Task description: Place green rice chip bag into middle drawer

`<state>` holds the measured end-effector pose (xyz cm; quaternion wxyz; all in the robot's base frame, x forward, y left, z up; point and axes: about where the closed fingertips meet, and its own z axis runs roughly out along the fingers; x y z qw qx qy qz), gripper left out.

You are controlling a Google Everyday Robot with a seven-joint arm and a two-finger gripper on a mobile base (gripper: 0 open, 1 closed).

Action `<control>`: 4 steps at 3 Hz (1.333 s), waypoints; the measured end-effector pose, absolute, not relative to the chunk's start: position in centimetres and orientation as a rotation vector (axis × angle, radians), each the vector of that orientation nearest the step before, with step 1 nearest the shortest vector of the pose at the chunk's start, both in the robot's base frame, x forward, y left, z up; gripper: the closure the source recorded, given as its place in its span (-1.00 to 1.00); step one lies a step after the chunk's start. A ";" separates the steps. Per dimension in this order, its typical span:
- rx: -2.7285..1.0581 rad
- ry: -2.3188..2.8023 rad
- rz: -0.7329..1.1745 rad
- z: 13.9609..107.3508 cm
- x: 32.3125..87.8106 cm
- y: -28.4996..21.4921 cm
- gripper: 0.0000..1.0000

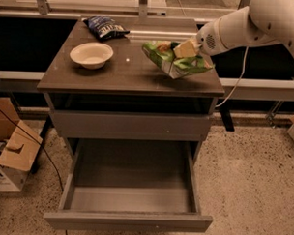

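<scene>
The green rice chip bag (pixel 174 60) hangs lifted above the right half of the cabinet top, casting a shadow below it. My gripper (pixel 187 48) comes in from the right on a white arm and is shut on the bag's upper right part. The middle drawer (pixel 130 186) is pulled wide open below, with its dark grey floor bare. It sits under a shut grey drawer front (pixel 131 125).
A white bowl (pixel 91 54) and a dark blue snack bag (pixel 105 27) sit on the cabinet top (pixel 114 72) at the left and back. Cardboard boxes (pixel 10 153) lie on the floor at the left. A cable (pixel 235 84) hangs at the right.
</scene>
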<state>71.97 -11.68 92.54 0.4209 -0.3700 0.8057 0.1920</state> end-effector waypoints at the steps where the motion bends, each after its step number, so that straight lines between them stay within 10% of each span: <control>1: -0.953 1.927 0.486 95.1 69.3 -12.3 1.00; 4: -1.130 1.732 0.594 96.7 53.9 -13.7 1.00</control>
